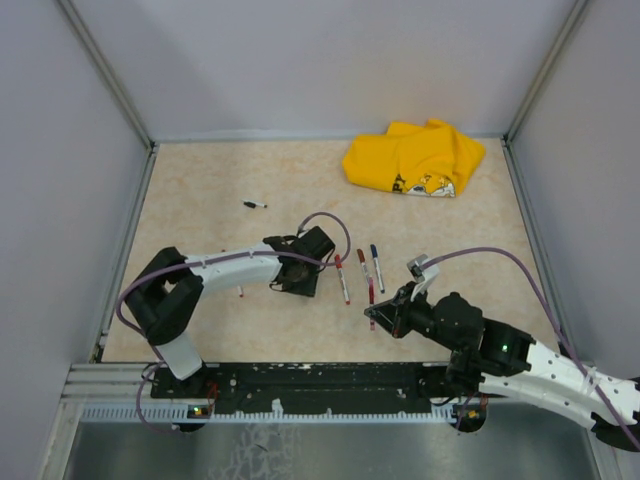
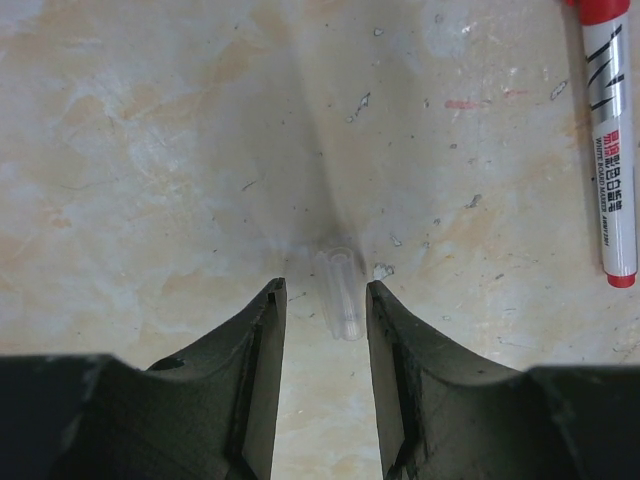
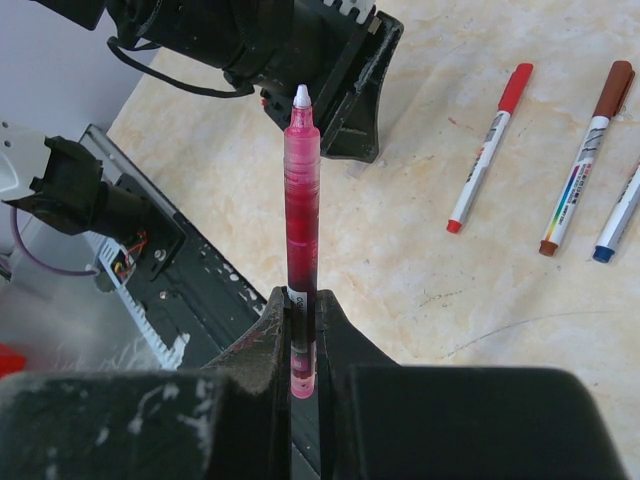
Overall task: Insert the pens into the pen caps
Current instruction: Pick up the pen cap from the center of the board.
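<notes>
Step in hand, as judged: get the clear pen cap (image 2: 342, 296) gripped so the red pen (image 3: 301, 200) can go in. Left hand (image 2: 325, 288) sits low over the surface (image 2: 150, 150), fingers abt half apart and holding nothing — the cap lies flat just betw. the tips. Best to close squarely on the cap's mid-length, leaving its mouth free, w/o nudging it sideways. Right hand (image 3: 300, 298) is clamped tight on the pen's lower barrel, white nib pointing away twd the back of the table — pen seemingly clear of the surface. A red-capped pen (image 2: 608, 150) lies well off to one side of the cap.
</notes>
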Robot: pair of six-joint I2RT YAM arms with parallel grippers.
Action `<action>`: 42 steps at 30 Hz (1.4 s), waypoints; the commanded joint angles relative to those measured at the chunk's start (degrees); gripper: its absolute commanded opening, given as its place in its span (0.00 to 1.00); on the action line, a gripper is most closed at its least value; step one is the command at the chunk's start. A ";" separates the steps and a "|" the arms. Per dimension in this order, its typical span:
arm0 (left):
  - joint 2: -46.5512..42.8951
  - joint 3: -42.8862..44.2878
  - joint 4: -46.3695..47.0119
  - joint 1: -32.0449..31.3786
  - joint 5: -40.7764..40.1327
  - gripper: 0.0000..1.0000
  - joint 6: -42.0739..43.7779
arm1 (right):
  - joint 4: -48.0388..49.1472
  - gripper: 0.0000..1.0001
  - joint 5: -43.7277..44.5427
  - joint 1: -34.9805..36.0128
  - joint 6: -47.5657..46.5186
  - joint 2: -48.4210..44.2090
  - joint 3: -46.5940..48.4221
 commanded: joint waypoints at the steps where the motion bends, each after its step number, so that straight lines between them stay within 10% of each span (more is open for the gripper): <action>1: 0.19 1.10 -1.60 -0.59 -0.44 0.44 -1.29 | 3.12 0.00 0.08 0.18 0.14 0.32 1.03; 18: 2.83 -0.35 1.00 -1.07 2.61 0.39 -1.67 | 3.24 0.00 -0.20 0.22 0.33 0.52 0.79; 26: 0.66 -0.40 0.26 -1.16 3.69 0.18 -0.76 | 2.89 0.00 0.05 0.17 0.31 0.44 1.28; 42: -21.80 -6.34 12.26 -0.92 4.29 0.00 1.34 | -3.31 0.00 10.46 0.20 -0.21 -0.65 5.58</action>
